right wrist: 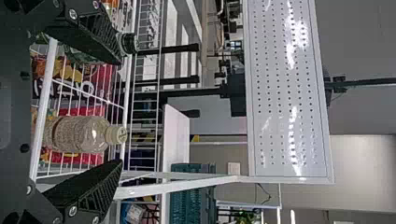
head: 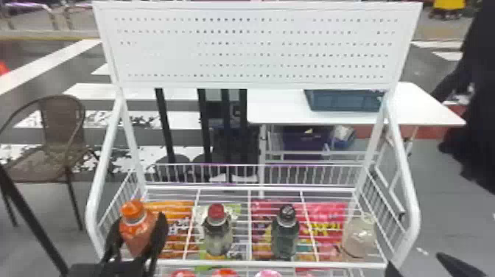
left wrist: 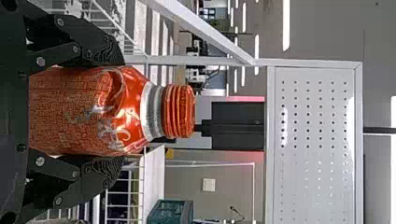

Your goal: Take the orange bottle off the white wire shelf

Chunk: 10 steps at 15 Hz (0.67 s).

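Orange bottle (head: 137,235) is upright near eight o'clock in the head view, at the nine o'clock side of the white wire shelf (head: 243,263), clamped between the left gripper's (head: 141,220) two fingers; whether its base touches the wires, I cannot tell. The right gripper (head: 414,259), near four o'clock, has its fingers spread wide. The red-capped bottle (head: 217,235) stands between six and seven, the black-capped bottle (head: 285,235) near five

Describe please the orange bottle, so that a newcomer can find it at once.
Find the white perforated panel, then the white wire shelf below it. The orange bottle is at the shelf's left end, between the left arm's jaws. Its cap is orange too, while the next bottle has a red cap.
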Tool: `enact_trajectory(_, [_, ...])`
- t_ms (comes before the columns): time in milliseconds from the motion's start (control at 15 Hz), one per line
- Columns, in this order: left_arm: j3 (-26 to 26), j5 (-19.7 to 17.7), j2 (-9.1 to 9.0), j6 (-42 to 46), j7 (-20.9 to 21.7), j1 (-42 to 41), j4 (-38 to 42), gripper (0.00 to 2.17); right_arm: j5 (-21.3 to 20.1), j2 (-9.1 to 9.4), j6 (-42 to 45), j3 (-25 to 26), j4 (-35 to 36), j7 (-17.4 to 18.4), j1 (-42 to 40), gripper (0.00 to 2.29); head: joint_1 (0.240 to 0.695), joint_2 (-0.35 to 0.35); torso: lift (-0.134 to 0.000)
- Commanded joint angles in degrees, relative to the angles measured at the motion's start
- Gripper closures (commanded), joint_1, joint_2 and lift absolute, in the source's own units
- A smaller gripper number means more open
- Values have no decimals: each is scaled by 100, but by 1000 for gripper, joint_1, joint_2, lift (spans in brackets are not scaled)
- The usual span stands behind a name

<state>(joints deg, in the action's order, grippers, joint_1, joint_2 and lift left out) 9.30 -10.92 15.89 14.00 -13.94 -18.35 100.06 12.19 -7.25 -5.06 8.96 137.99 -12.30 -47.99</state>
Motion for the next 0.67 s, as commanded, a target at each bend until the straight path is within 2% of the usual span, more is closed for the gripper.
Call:
enact_trajectory(0, [-183, 108, 2, -359, 5, -538, 822, 630, -6, -4, 0, -17, -27, 0, 36, 151, 499, 0, 0])
enact_trajectory(133, [-367, 328, -7, -921, 5, -1074, 1701, 626, -23, 5, 0, -35, -36, 0, 44, 151, 499, 0, 0])
enact_trajectory(333, [-613, 512, -15, -1255, 14, -1777, 2721, 626, -32, -4, 0, -35, -36, 0, 53, 151, 499, 0, 0])
enact_trajectory(600, [-842, 653, -68, -1572, 14, -2393, 3424, 626, -14, -31, 0, 18, 17, 0, 44, 151, 499, 0, 0])
